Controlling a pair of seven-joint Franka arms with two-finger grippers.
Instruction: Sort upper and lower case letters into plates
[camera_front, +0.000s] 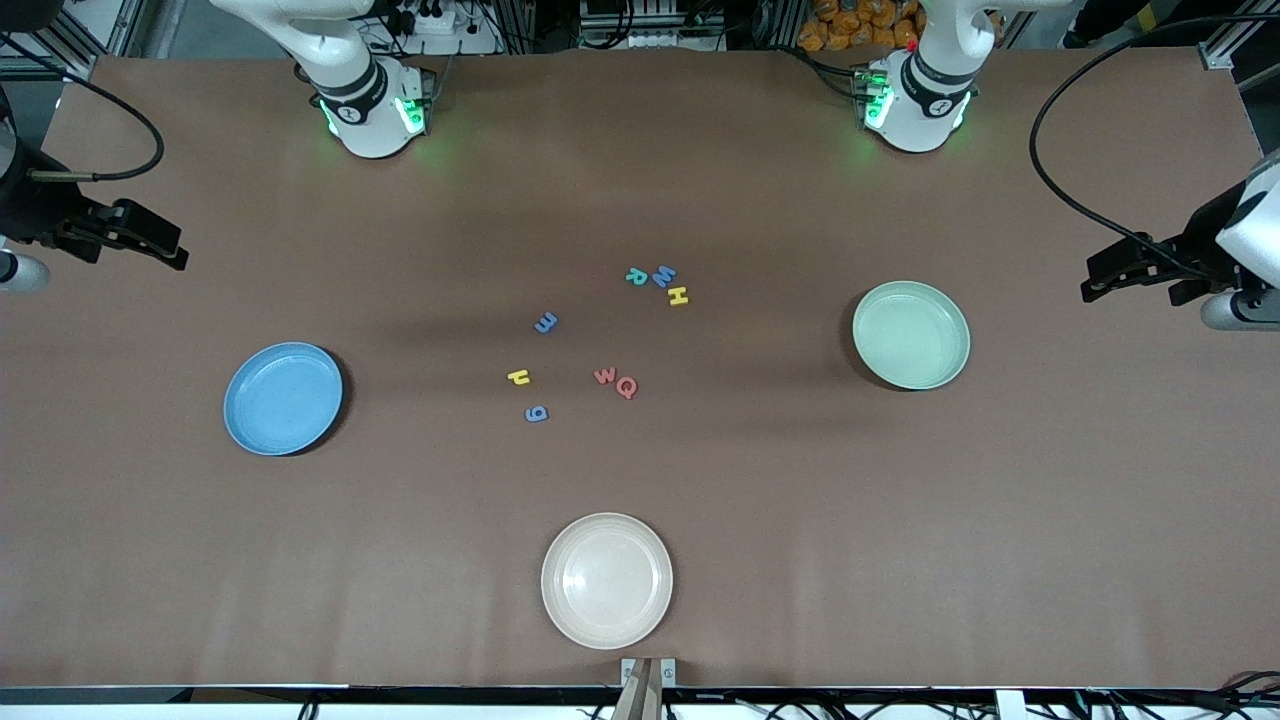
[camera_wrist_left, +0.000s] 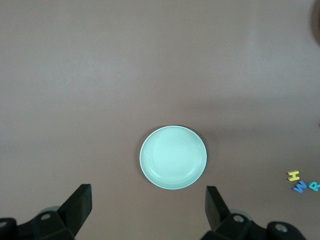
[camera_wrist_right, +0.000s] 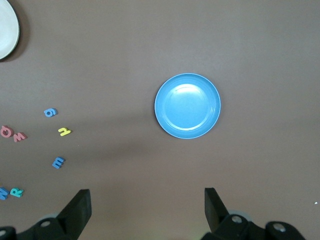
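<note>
Both ur end effectors, left (camera_wrist_left: 145, 210) & right (camera_wrist_right: 145, 210), hang released; smooth round blue plate (camera_front: 283, 398) & mint plate (camera_front: 911, 334) sit empty, foam letters (camera_front: 600, 335) btwn them on matte brown tabletop (camera_front: 900, 550).

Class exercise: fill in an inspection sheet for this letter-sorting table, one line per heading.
Surface: brown table cover, faintly creased.
Job's things: blue plate and green plate hold nothing; eight letters loose between them.
Clutter: cream plate, nearest the front camera.
Grippers: left gripper open above the green plate; right gripper open above the blue plate.
Cables: black cables trail over both table ends.
Surroundings: orange items past the bases.
</note>
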